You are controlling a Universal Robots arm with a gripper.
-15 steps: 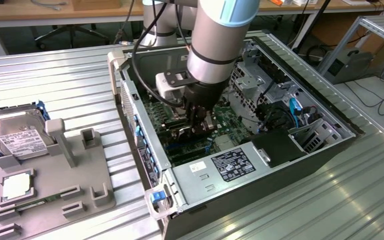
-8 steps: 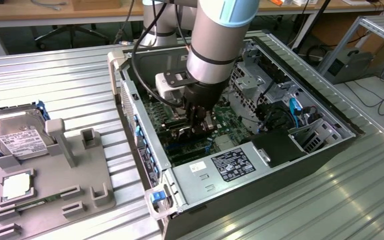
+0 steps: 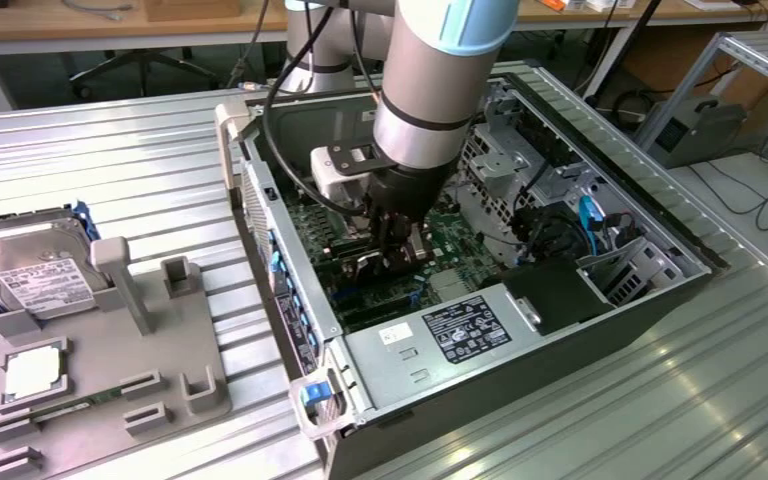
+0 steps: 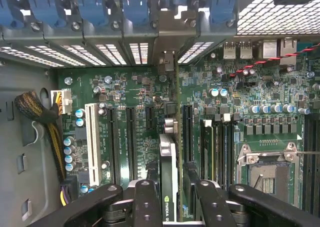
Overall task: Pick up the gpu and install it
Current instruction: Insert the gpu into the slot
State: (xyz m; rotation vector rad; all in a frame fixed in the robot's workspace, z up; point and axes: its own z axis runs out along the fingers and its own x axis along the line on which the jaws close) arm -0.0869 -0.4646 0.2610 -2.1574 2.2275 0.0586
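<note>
- While my claw (image 4: pixel 175 194) hangs inside the open computer case (image 3: pixel 491 400), it is clenched on the gpu (image 4: pixel 168 157), with one finger on each side of the card.
- Held item: the gpu sits edge-on between my fingers (image 4: pixel 145 202), upright over the motherboard (image 4: pixel 140 92). Its metal end reaches ahead of the claw toward the row of blue latches (image 4: pixel 135 7).
- Seating: the card lines up along a dark slot beneath the claw. Whether its lower edge is in that slot or just above it, I cannot tell.
- White slot (image 4: pixel 91 142): on the board, off to one side of the claw, apart from the card.
- Hard drive (image 3: pixel 31 270) and grey tray (image 3: pixel 157 340): outside the case, well apart from the claw.
</note>
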